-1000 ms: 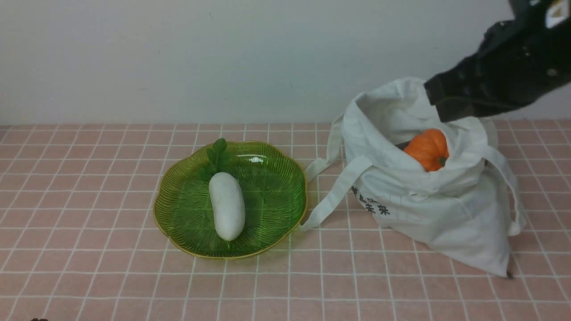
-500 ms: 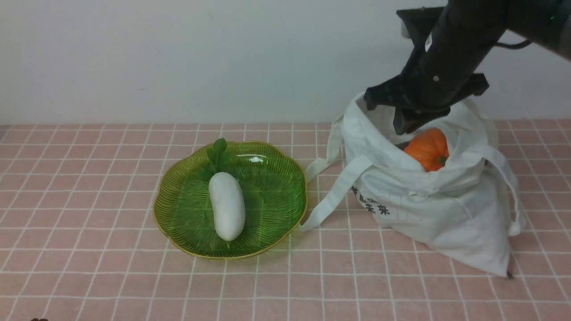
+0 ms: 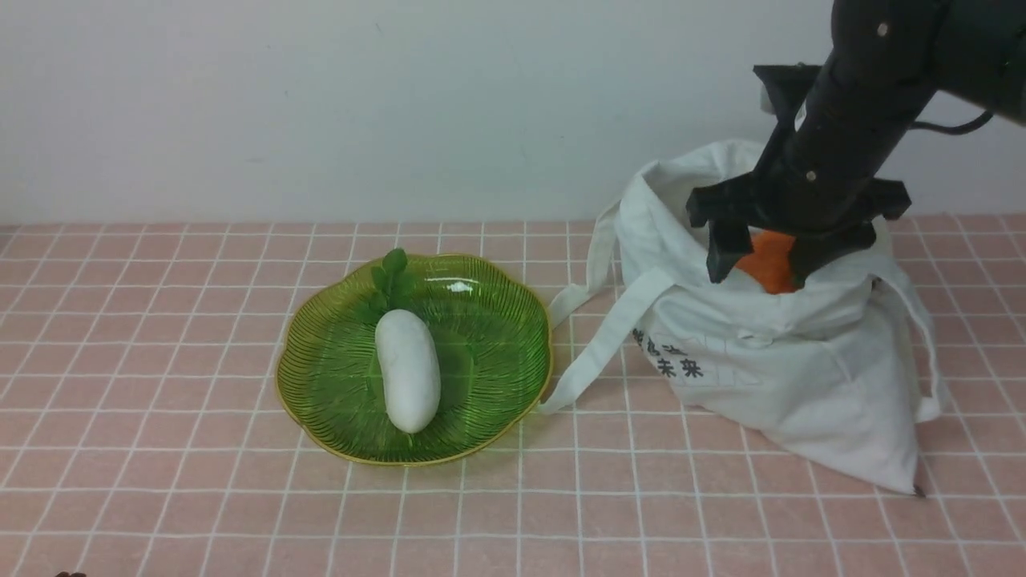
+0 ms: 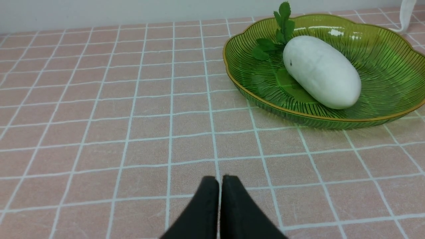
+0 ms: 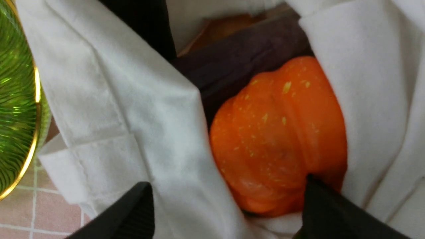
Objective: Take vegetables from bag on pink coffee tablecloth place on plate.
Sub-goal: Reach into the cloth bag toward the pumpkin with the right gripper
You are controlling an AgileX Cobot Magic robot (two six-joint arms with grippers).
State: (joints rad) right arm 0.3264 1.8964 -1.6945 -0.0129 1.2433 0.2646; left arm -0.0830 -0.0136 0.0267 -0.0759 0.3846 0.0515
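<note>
step in hand, as judged: picking the ribbed orange pumpkin (image 5: 279, 139) out of the white cloth tote (image 3: 785, 377). the pumpkin sits in the tote's mouth, right of centre in the front view. the right gripper (image 3: 757, 256) is over it with jaws spread wide and no grip made; one fingertip overlaps the pumpkin, the other lies over the cloth to its left. the left gripper (image 4: 220, 182) has its jaws together, nothing between them, at the bottom of its wrist view.

advice: centre the jaws on the pumpkin before closing. as placed, a fold of the tote's edge lies between the left-hand finger and the pumpkin in the front view and would likely be pinched. seat both pads low on the ribbed sides, close firmly, lift straight up until clear of the cloth, then carry across. the rounded body may roll if caught high; the floppy tote may drag along.

containers: the tote slumps at the right of the front view, mouth open. besides the pumpkin it holds a long dark purple eggplant-like item (image 5: 242, 56), partly hidden. the translucent green plate (image 3: 497, 385), left of centre on the pink gridded tablecloth (image 3: 160, 481), holds a thick white vegetable (image 3: 408, 373) and a green leafy sprig (image 3: 391, 280). bare room remains on its right side for the pumpkin.
</note>
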